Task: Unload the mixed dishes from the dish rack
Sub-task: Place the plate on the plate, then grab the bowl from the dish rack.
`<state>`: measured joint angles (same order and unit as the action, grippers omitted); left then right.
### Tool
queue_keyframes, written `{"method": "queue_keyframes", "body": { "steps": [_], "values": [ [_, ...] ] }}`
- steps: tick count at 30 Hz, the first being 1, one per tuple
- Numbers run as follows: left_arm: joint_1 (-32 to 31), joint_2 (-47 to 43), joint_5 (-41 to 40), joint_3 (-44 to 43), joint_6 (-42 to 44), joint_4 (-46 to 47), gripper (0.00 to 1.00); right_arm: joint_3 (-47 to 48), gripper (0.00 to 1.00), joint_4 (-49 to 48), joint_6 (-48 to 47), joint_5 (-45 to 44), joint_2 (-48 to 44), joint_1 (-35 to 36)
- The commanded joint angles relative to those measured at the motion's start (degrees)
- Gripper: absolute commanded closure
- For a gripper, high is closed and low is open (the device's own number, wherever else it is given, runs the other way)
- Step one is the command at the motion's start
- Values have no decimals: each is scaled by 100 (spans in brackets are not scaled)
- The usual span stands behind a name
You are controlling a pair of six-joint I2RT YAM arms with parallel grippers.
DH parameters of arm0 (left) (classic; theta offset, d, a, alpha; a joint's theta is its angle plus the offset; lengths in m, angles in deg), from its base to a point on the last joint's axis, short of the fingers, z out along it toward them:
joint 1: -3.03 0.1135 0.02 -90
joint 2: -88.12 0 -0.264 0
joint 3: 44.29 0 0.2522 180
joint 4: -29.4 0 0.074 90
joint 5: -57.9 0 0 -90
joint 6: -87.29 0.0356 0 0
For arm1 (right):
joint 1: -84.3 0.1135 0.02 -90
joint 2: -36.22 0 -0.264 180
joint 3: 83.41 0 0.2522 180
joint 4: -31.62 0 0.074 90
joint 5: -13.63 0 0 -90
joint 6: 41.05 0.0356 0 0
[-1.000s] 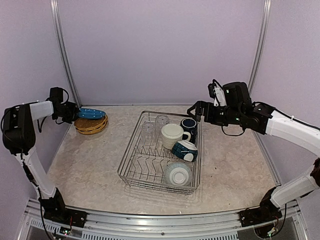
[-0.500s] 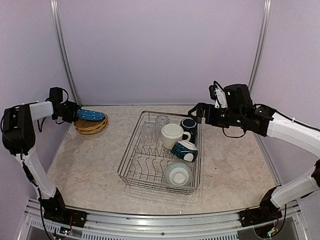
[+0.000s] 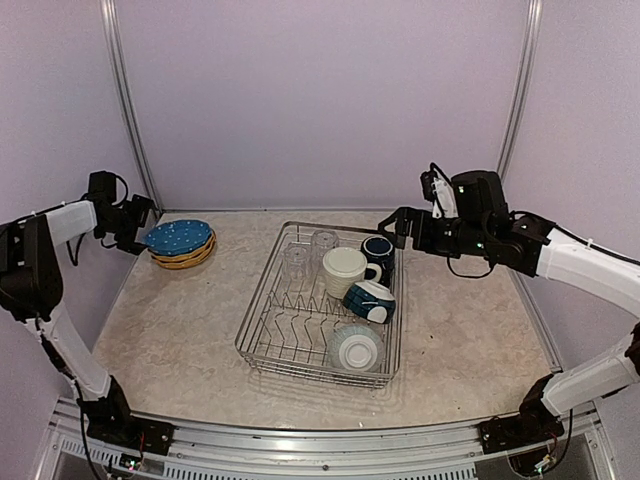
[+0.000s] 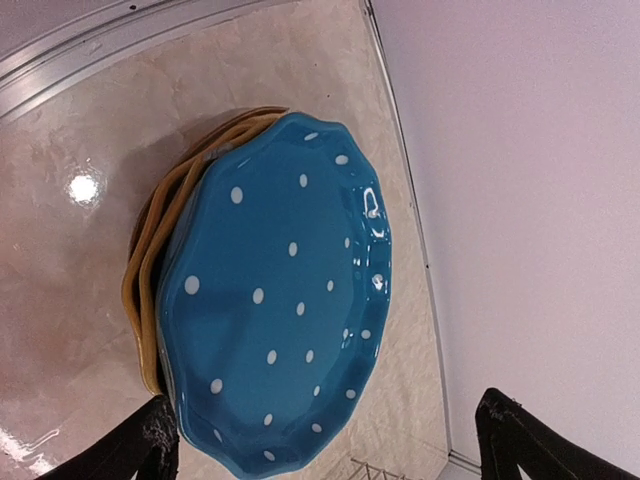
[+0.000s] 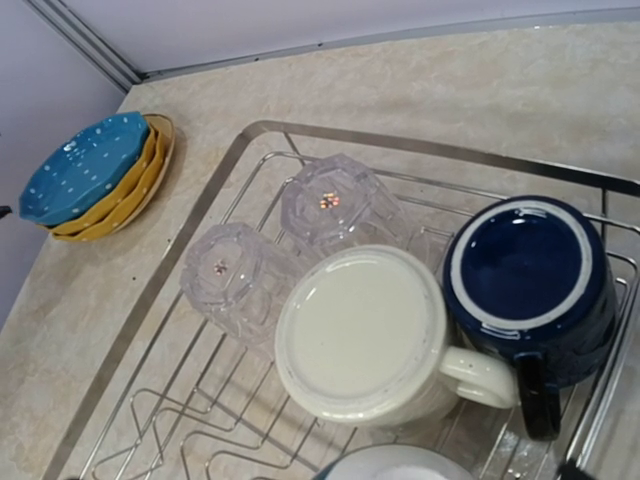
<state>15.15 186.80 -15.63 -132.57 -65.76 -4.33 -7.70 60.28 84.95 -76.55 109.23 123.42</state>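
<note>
Step in hand: plate drop-off at the far-left corner of the worktop [image 3: 170,330]. By my reading the placing itself is done, and only the arm's pull-away remains.
Blue speckled plate [image 4: 285,300]: lies on top of the mustard-yellow plates [image 4: 148,270], set a little off-centre on the stack and well apart from the rack.
Left claw [image 3: 142,230]: jaws spread wide at the plate's near rim, gripping nothing. One finger [image 4: 150,450] sits just beside that rim. Whether it touches, I cannot tell.
Right claw [image 3: 395,226]: spread wide and empty, hovering over the rack's far-right corner, near the navy mug [image 5: 530,275].
Dish rack [image 3: 262,310]: stands mid-worktop with its plate tines bare. Two clear tumblers [image 5: 235,280] stand at the far left, with the cream mug [image 5: 365,345] just beside the navy one. The teal-and-white bowl [image 3: 368,300] sits nearer along the right side, and a pale bowl [image 3: 355,348] sits in the near-right corner.
Progress: the plates look to be out. Mugs, bowls and tumblers are not yet unloaded, so I judge the task under half done.
Next move, left arm: it should back away from the stack without nudging the off-centre plate.
Next move, right arm: it is best placed for a mug. That calls for a descent with one finger either side of the mug wall or handle, a firm close, then a straight lift clear of the wire rim.
Risk: the two mugs sit tight together, so a finger may knock the neighbour.
</note>
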Motion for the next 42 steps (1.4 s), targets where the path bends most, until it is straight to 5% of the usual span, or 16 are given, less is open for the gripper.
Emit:
{"method": "queue_keyframes", "body": {
  "steps": [1,8,23,34,42],
  "values": [
    [147,-314,126,61,243,-62,1,-58,0,4,-8,10,-159,-47],
    [-33,-851,331,171,630,-128,1,-29,0,232,-62,-160,-196,-56],
    [-1711,-2354,322,163,2238,-849,1,-36,0,779,-237,-275,-207,-61],
    [-3000,-2493,122,-129,2943,-1064,1,-193,0,415,-312,1073,223,229],
    [-3457,-2511,260,-118,3262,-1027,1,414,0,1650,-589,-4,1006,1156]
  ]
}}
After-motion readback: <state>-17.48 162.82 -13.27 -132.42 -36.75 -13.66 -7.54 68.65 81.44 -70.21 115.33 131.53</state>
